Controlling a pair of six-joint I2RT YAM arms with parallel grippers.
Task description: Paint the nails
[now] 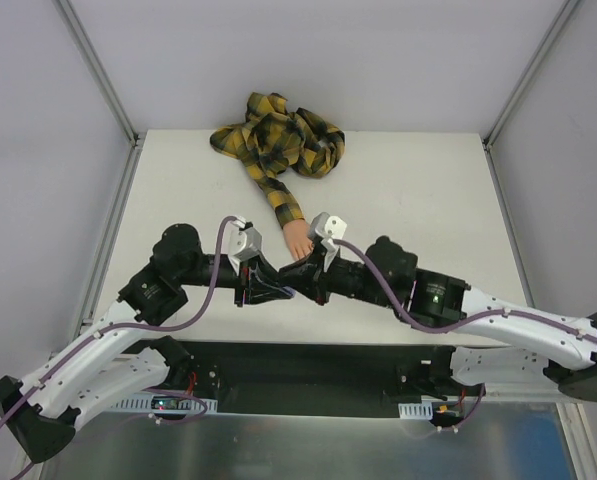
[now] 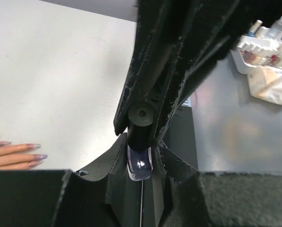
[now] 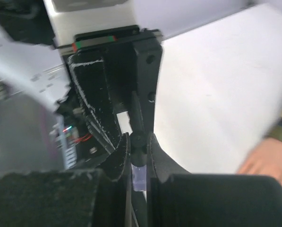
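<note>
A peach mannequin hand in a yellow-black plaid sleeve lies on the white table, fingers toward the arms. Its pinkish-purple nails show at the lower left of the left wrist view. In the right wrist view the hand is a blur and the nails cannot be made out. Just in front of the hand, my left gripper is shut on a small dark purple bottle. My right gripper meets it from the other side, shut on the bottle's black cap.
A white rack of small polish bottles stands on the grey metal surface off the table's near edge. Metal frame posts rise at the table's back corners.
</note>
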